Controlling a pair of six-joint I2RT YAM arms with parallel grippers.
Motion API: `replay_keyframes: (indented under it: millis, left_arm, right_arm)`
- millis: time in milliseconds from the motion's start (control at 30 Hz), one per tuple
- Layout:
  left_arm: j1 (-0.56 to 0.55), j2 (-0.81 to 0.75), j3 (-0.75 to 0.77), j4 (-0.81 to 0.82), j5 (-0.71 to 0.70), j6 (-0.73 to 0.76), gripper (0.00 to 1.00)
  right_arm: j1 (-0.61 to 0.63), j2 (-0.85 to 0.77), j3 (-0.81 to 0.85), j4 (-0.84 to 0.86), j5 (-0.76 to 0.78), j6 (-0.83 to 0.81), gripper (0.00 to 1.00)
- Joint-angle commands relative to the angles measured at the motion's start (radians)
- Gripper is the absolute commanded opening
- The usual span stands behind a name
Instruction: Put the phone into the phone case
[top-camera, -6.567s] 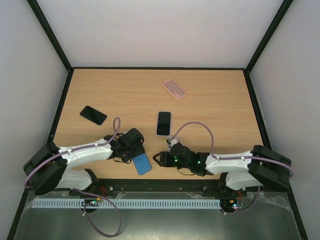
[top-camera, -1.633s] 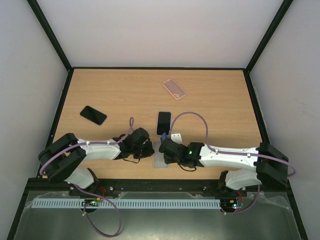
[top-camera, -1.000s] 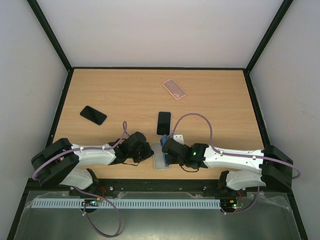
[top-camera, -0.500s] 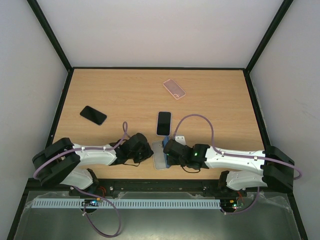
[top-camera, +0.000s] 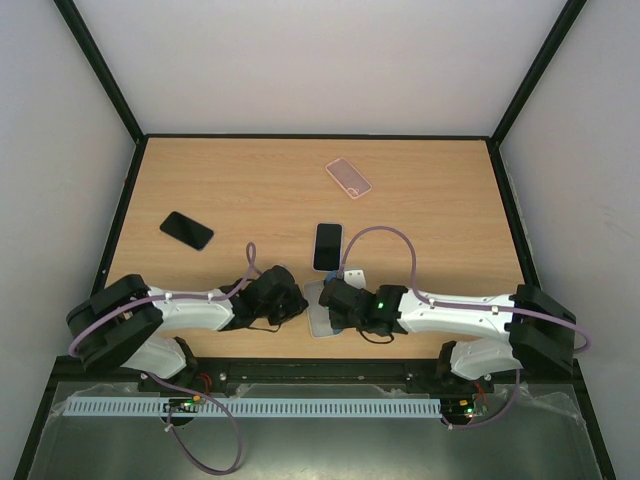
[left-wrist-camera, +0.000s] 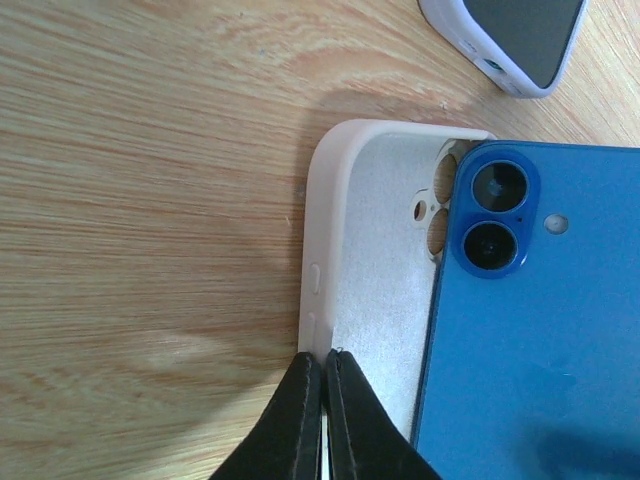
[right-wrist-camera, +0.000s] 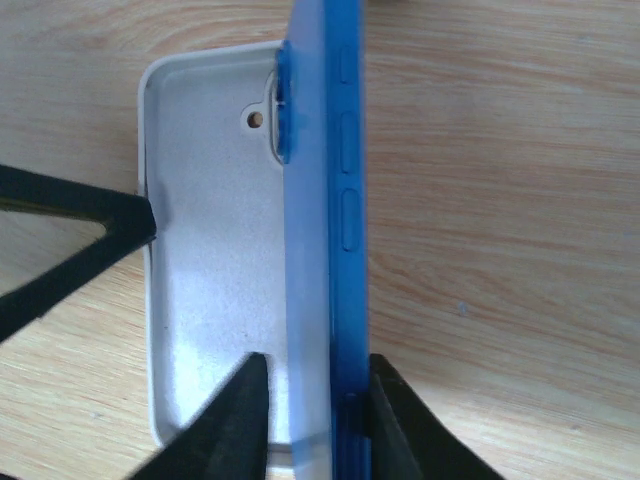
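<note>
Two white robot arms reach in from the bottom edge of the overhead view across a wooden table (top-camera: 440, 220). It holds three phones and two empty cases.

Nearest, in the lower middle of that view, both grippers meet at one spot. The white phone case (left-wrist-camera: 375, 270) lies flat there, open side up, with its long axis running from bottom to top of the frame and its camera cutout at the top end. The left gripper (left-wrist-camera: 322, 362) has its jaws pinched together on the case's left long wall.

The blue phone (left-wrist-camera: 530, 350) stands tilted on one long edge along the right side of the case. Its long axis runs parallel to the case's. Its two-lens camera end points to the top of the frame, beside the cutout. Its blue back faces the left gripper and its buttoned side faces up. The right gripper (right-wrist-camera: 318, 370) has one finger on each side of the phone, close against it. Whether they press it cannot be told.

Just above, a pale-edged phone (top-camera: 327, 246) lies screen up. A black phone (top-camera: 186, 230) lies at middle left. Farthest, upper centre, lies a pink case (top-camera: 348, 178).
</note>
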Motion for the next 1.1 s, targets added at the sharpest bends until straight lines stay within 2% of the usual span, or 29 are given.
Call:
replay_keyframes:
  millis: [0, 367, 433, 500, 667, 767, 900, 1067]
  left_arm:
    - [-0.002, 0.002, -0.021, 0.081, 0.017, 0.006, 0.02]
    - [-0.002, -0.026, -0.029, 0.065, 0.003, 0.012, 0.03]
    - [-0.001, -0.037, -0.032, 0.062, 0.005, 0.006, 0.09]
    - [0.0, -0.06, -0.031, 0.041, -0.004, 0.003, 0.19]
    - [0.019, -0.15, -0.027, -0.051, -0.024, 0.005, 0.28]
    - [0.038, -0.212, -0.058, -0.049, -0.018, -0.001, 0.31]
    - [0.073, -0.259, -0.091, -0.042, 0.007, 0.01, 0.31]
    - [0.089, -0.245, -0.104, -0.014, 0.045, 0.036, 0.27]
  right_arm:
    - [-0.001, 0.005, 0.031, -0.01, 0.03, -0.018, 0.27]
    - [-0.001, -0.032, -0.043, 0.179, -0.057, 0.034, 0.28]
    - [-0.001, -0.026, -0.05, 0.199, -0.065, 0.037, 0.28]
    - [-0.001, -0.015, -0.056, 0.215, -0.061, 0.037, 0.28]
    - [-0.001, 0.013, -0.062, 0.243, -0.061, 0.042, 0.28]
    - [-0.001, 0.024, -0.072, 0.276, -0.069, 0.043, 0.29]
    - [-0.001, 0.042, -0.083, 0.31, -0.058, 0.045, 0.29]
    - [-0.001, 0.057, -0.108, 0.377, -0.072, 0.058, 0.29]
